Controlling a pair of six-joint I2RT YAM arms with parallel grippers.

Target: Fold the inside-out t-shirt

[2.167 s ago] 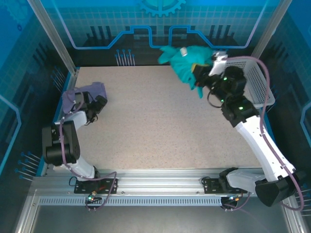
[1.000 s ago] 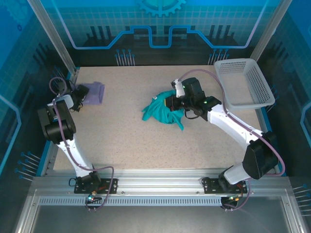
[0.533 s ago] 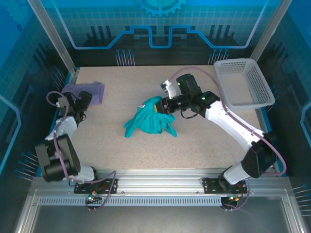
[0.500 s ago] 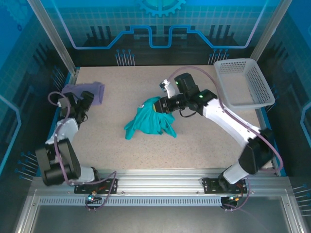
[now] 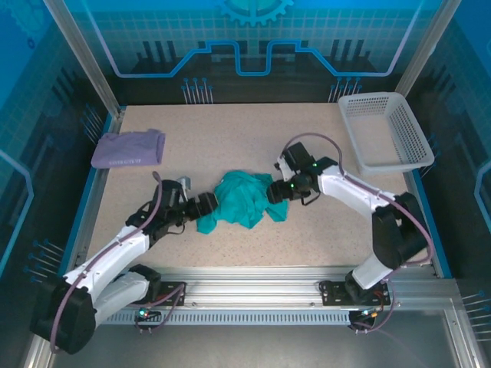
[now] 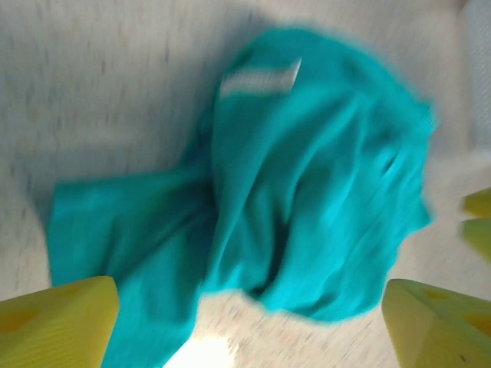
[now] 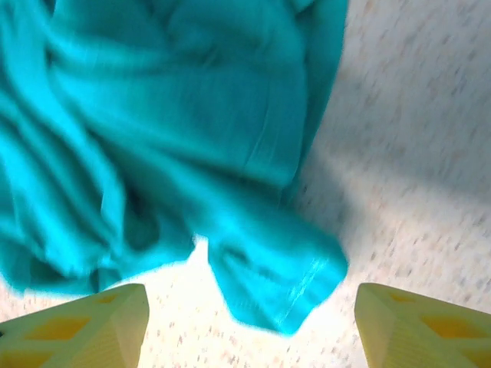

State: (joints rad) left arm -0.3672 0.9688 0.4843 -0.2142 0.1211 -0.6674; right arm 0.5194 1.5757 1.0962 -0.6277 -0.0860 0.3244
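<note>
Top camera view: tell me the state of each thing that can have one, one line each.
t-shirt: crumpled in a heap on the table, not folded.
lavender garment: folded flat, far left of the table.
basket: upright, far right corner.
left gripper: open, at the heap's left edge, holding nothing.
right gripper: open, at the heap's right edge, holding nothing.

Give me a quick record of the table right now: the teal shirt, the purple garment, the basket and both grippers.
Teal-green cloth t-shirt: crumpled heap, mid-table, pale label showing
Lavender folded garment: far left, lying flat
White mesh basket: far right corner
Left gripper: open, at shirt's left edge
Right gripper: open, at shirt's right edge
Fold: not started
</note>
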